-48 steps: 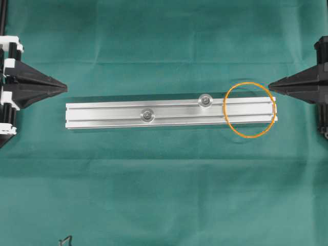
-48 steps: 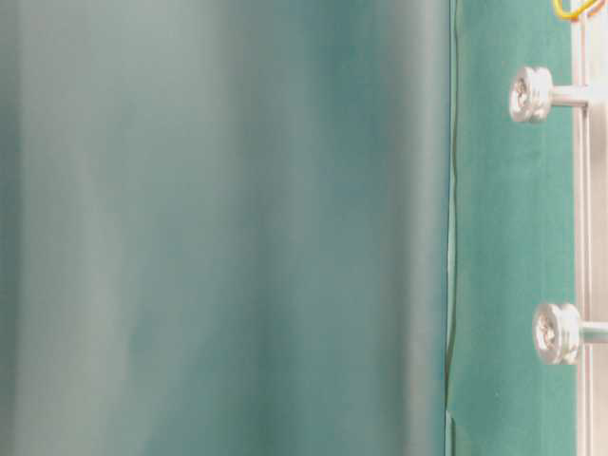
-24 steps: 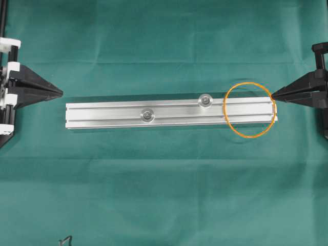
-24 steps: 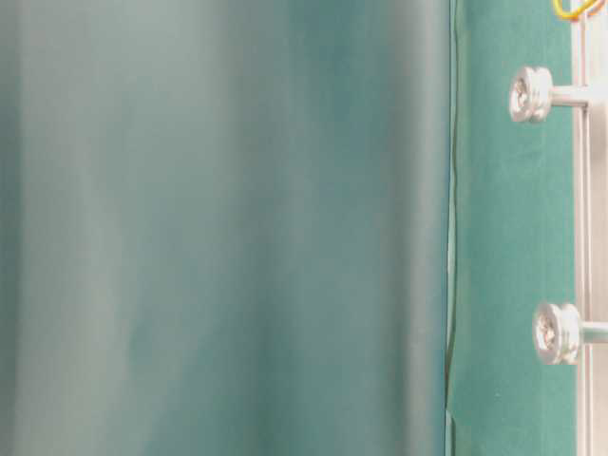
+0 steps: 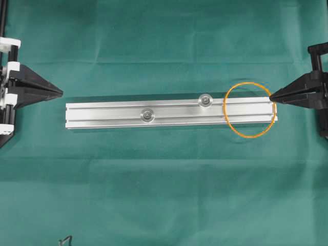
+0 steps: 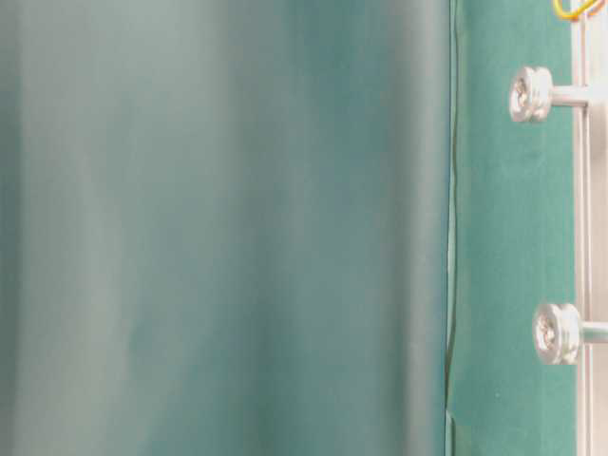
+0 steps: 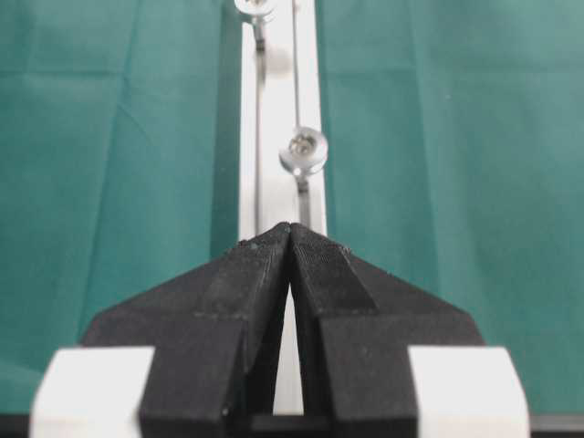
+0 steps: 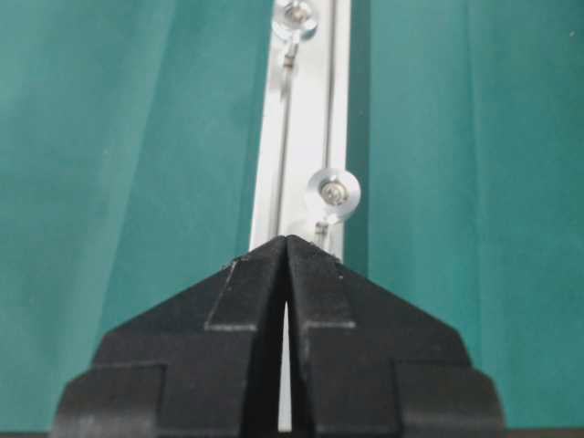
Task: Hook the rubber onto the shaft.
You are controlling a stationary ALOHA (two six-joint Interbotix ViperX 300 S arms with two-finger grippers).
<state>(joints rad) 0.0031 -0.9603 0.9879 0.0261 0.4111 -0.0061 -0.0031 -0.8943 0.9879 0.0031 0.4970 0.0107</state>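
The thin orange rubber band loop [image 5: 249,109] lies flat and slack across the right end of the long silver aluminium rail [image 5: 170,113], its arc spilling onto the green cloth [image 5: 164,195] on both long sides of the rail, not yet on either of the two round-headed metal shafts [image 5: 205,100] that stand up from the rail. The black right gripper [image 5: 271,95] sits just beside that end with its jaws pressed together and holding nothing; the black left gripper [image 5: 60,91] is likewise closed and empty, near the opposite end. The likely trouble is the pick-up: the band lies so flat that closing fingers may slide over it or pinch the cloth. Stretched towards the nearer shaft, it could also snap free, or drag the seemingly unfastened rail askew.
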